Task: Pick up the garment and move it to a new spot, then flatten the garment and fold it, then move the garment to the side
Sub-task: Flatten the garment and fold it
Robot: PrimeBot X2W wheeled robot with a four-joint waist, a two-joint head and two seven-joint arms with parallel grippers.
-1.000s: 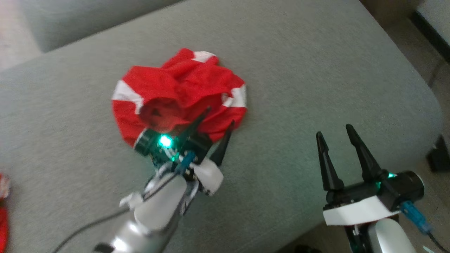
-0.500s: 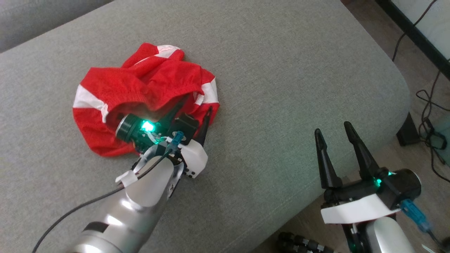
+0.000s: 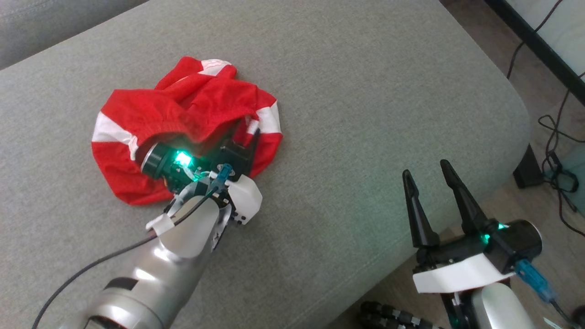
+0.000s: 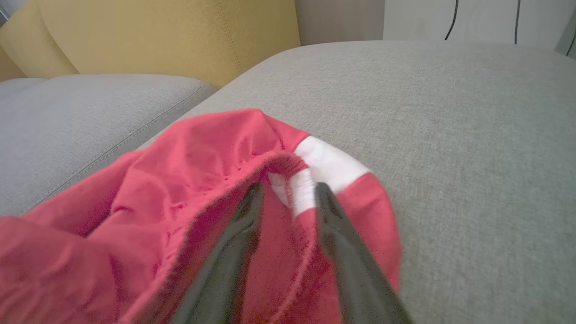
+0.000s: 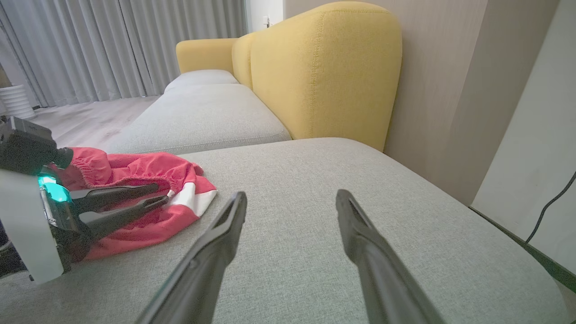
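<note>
While the left gripper (image 3: 243, 137) is pushed into the garment (image 3: 183, 100), head view hides one finger under a red fold; the other tip pokes out by a white stripe. Left wrist view: fingers partway together, hem fold with white band between them, blurred, so can't tell if it's actually clamped. Garment is a crumpled red heap with white bands on the grey cushion (image 3: 365, 91), left of centre. Right gripper (image 3: 425, 167) is spread wide, holding nothing, over the cushion's near right edge, well apart from the cloth; its arm is cut off at frame bottom. Cables (image 3: 555, 151) on the floor at right, partly cropped.
</note>
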